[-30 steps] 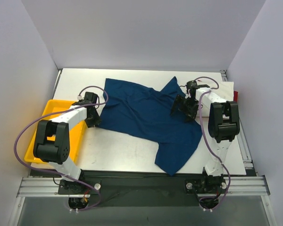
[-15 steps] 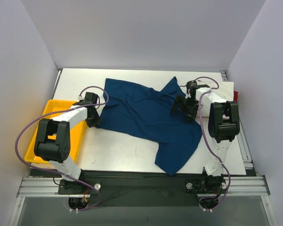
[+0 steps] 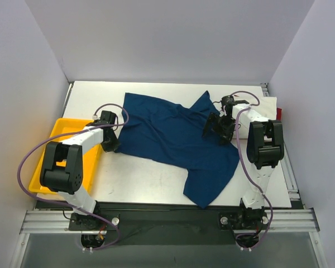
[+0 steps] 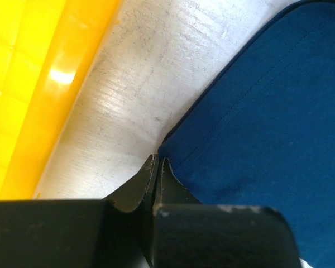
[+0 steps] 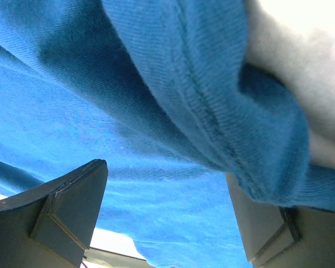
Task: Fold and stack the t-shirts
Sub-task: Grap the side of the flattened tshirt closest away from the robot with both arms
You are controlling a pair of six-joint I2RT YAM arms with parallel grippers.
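The navy t-shirt [image 3: 173,137] lies spread and rumpled across the middle of the table, one part trailing toward the near edge. My left gripper [image 3: 113,145] is shut at its left corner; in the left wrist view the gripper [image 4: 158,162] pinches the hem of that corner [image 4: 257,128]. My right gripper [image 3: 218,127] sits low over the shirt's right side. It is open [image 5: 166,173], with blue cloth [image 5: 128,111] beneath it and a fold draped against one finger. A cream-white t-shirt [image 3: 268,105] and a sliver of the red t-shirt [image 3: 279,113] lie at the far right.
A yellow plastic tray [image 3: 58,131] sits along the table's left edge, right beside my left arm, and its rim [image 4: 22,84] fills the left of that wrist view. White walls enclose the table on three sides.
My left gripper has closed at the shirt's left corner. The right gripper and the shirt stay where they were.
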